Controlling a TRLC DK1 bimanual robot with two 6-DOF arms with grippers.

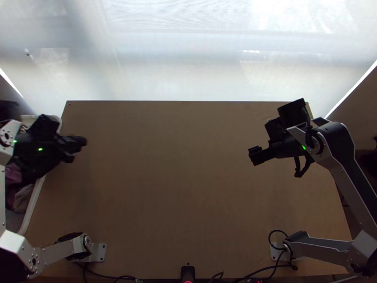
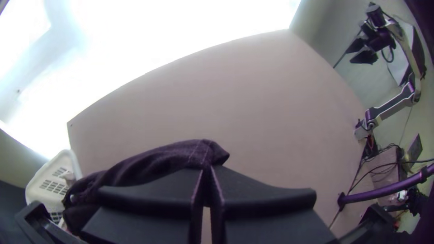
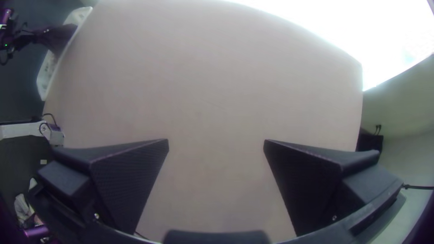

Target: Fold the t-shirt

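Top view, left: left pincer (image 1: pixel 77 148) closed on dark cloth (image 2: pixel 158 158). Right of centre: right pincer (image 1: pixel 253 155) wide open, empty.

The cloth (image 2: pixel 153 159) is dark purple, with thin, paler lines crossing it. The basket (image 2: pixel 68 159) is white, with a grid pattern of slots. The tabletop (image 1: pixel 188 174) is plain brown. The fingers (image 3: pixel 126 180) are black; the indicator lights (image 1: pixel 40 149) are green.

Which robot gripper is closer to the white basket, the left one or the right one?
Left. The left gripper is close beside the white basket, at the table's left edge. The right gripper is across, over the right half.
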